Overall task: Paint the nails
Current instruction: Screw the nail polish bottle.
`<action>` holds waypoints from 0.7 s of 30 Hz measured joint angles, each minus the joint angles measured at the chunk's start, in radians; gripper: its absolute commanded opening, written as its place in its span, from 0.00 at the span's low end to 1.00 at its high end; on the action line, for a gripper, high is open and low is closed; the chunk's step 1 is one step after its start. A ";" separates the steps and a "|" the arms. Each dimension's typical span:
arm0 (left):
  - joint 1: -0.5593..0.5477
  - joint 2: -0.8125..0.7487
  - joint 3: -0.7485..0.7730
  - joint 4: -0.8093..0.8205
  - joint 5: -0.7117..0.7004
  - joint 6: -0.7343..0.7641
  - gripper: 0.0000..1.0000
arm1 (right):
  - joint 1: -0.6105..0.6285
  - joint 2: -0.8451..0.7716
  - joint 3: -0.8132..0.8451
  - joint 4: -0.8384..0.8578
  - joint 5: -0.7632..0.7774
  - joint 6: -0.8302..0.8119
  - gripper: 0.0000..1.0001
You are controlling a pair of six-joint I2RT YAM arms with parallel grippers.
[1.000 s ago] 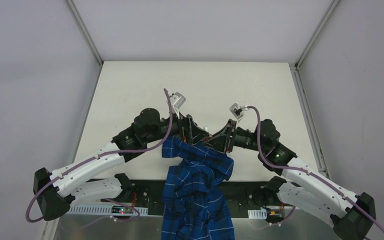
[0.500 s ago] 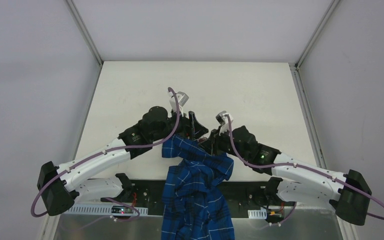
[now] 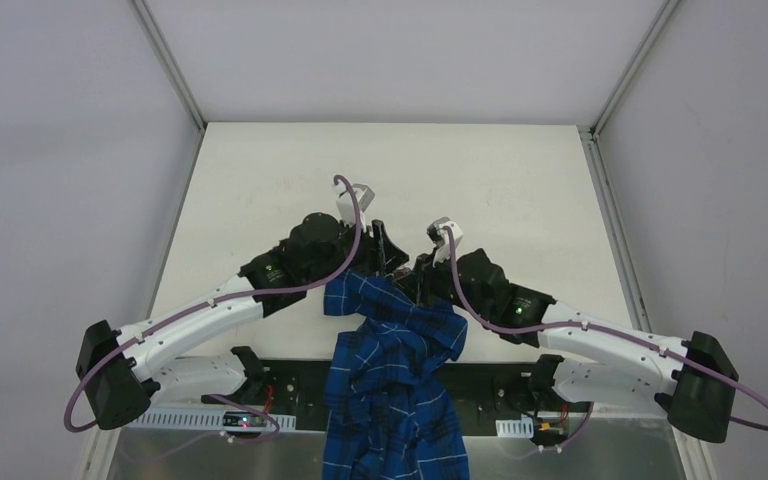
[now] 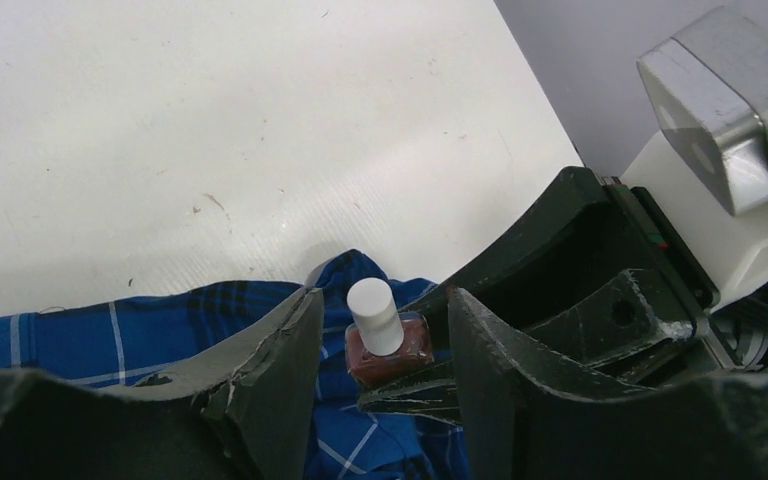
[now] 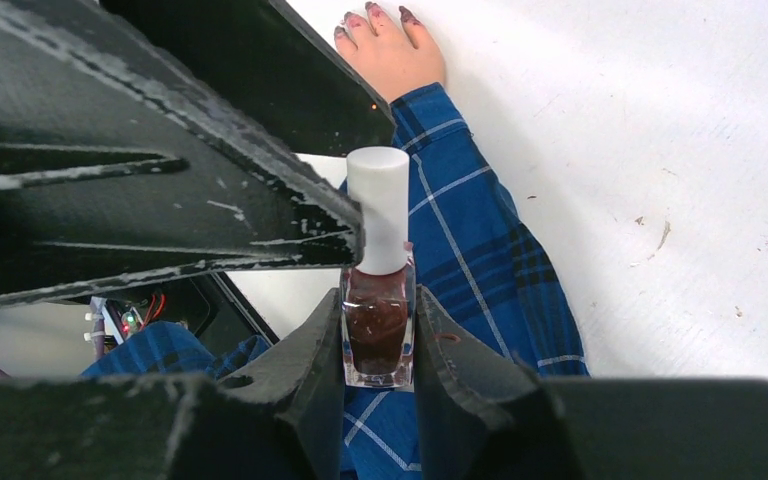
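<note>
While the left arm [image 3: 210, 310] and the right arm [image 3: 580, 335] meet over the blue plaid sleeve [image 3: 390, 370], the job looks to be at the uncapping stage. The right jaws are clamped on the body of a small polish bottle [image 5: 377, 330], holding it upright with dark red polish inside. The left jaws stand apart on either side of its white cap [image 4: 373, 315] - one side looks to be against it from the right wrist view, with a gap showing on the other, so I would not call it gripped.

The nails [image 5: 372, 10] are beyond the bottle, tipping a pale hand [image 5: 395, 50] that lies flat on the white surface [image 5: 660, 150]. They already look dark reddish. From above they are hidden under the arms.

What worries me is the squeeze on that cap. If the left jaws close off-centre, they could lever the bottle sideways in the right jaws, or twist the whole bottle instead of the cap. The sleeve lies directly underneath - any tilt once the cap is loose would put polish on the cloth. Both sets of jaws are also packed very close, so a small misjudged turn could knock one against the other.
</note>
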 measured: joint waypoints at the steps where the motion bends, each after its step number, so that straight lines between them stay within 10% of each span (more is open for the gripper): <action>1: 0.000 0.002 0.000 -0.001 0.000 0.000 0.46 | 0.002 0.000 0.000 0.000 0.001 -0.001 0.00; 8: 0.000 0.037 0.019 -0.014 0.001 0.000 0.43 | 0.013 0.001 0.007 0.000 0.019 -0.009 0.00; 17: 0.000 0.061 0.033 -0.014 0.029 -0.008 0.01 | 0.017 0.005 0.015 -0.005 0.032 -0.013 0.00; 21: 0.000 0.061 0.037 -0.013 0.047 -0.008 0.00 | 0.015 0.006 0.018 -0.007 0.035 -0.012 0.00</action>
